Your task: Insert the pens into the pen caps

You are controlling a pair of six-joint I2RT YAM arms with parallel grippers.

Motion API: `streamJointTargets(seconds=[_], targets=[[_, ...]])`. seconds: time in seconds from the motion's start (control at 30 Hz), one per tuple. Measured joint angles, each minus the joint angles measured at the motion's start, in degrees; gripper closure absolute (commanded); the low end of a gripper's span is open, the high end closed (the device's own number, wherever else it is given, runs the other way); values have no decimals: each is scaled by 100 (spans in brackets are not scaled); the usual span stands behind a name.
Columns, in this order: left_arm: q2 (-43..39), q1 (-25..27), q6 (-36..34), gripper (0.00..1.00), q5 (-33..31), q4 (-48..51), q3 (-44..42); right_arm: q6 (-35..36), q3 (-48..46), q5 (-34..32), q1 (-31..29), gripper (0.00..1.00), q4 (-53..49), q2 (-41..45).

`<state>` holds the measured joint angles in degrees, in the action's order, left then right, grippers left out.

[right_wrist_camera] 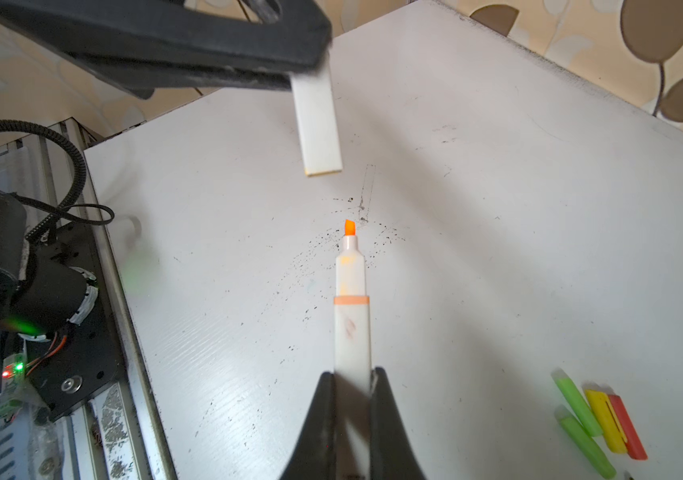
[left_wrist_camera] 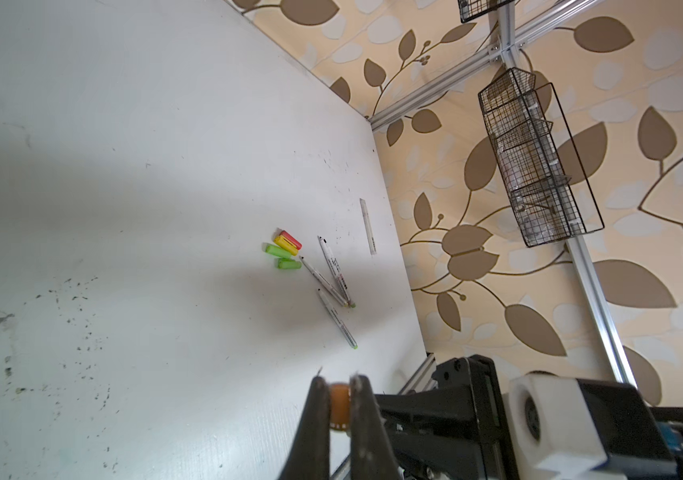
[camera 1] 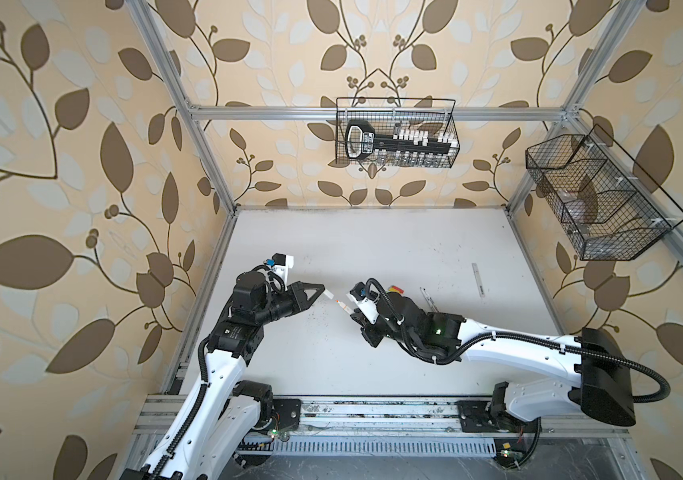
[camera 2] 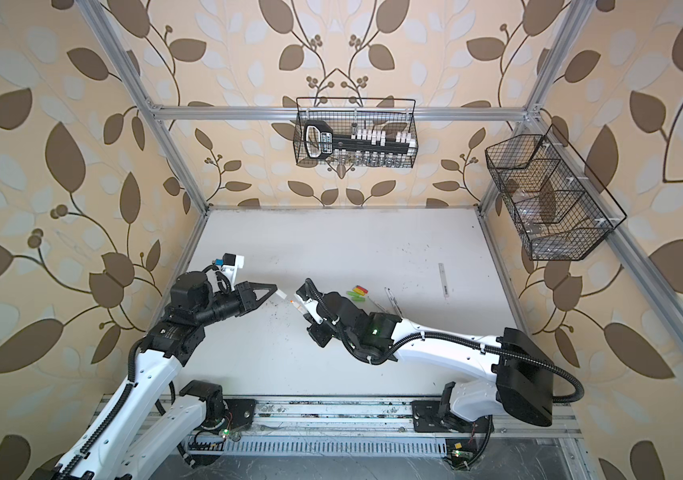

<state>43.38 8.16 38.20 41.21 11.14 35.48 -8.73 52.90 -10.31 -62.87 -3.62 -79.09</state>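
My left gripper (camera 1: 323,287) (left_wrist_camera: 340,380) is shut on a pale grey pen cap (camera 1: 328,295) (right_wrist_camera: 317,124) and holds it above the table. The cap's open end faces the right arm. My right gripper (right_wrist_camera: 353,374) is shut on a pale grey marker (camera 1: 343,306) (right_wrist_camera: 352,316), whose orange tip (right_wrist_camera: 350,227) points at the cap. A short gap separates tip and cap. Two lime green caps, a yellow one and a red one (left_wrist_camera: 283,249) (right_wrist_camera: 597,419) lie together on the table. Several thin white pens (left_wrist_camera: 331,282) (camera 2: 391,301) lie beside them. A thin, flat strip like a ruler lies farther right.
The white table (camera 1: 373,241) carries dark ink speckles under the grippers. One wire basket (camera 1: 396,133) hangs on the back wall and another (camera 1: 597,199) on the right wall. An aluminium rail (camera 1: 373,415) runs along the front edge.
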Motion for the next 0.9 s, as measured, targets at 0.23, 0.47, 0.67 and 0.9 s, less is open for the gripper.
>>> streamJointTargets(seconds=[0.23, 0.47, 0.67, 0.9], targets=[[153, 0, 87, 100, 229, -72, -20, 2, 0, -24, -9, 90, 111, 7], [179, -2, 94, 100, 232, -129, -35, 2, 0, -63, -11, 90, 129, 11], [214, -39, 111, 100, 234, -238, -111, 2, 0, -83, -13, 90, 120, 50], [214, -76, 120, 100, 249, -282, -114, 2, 0, -87, -13, 90, 127, 50]])
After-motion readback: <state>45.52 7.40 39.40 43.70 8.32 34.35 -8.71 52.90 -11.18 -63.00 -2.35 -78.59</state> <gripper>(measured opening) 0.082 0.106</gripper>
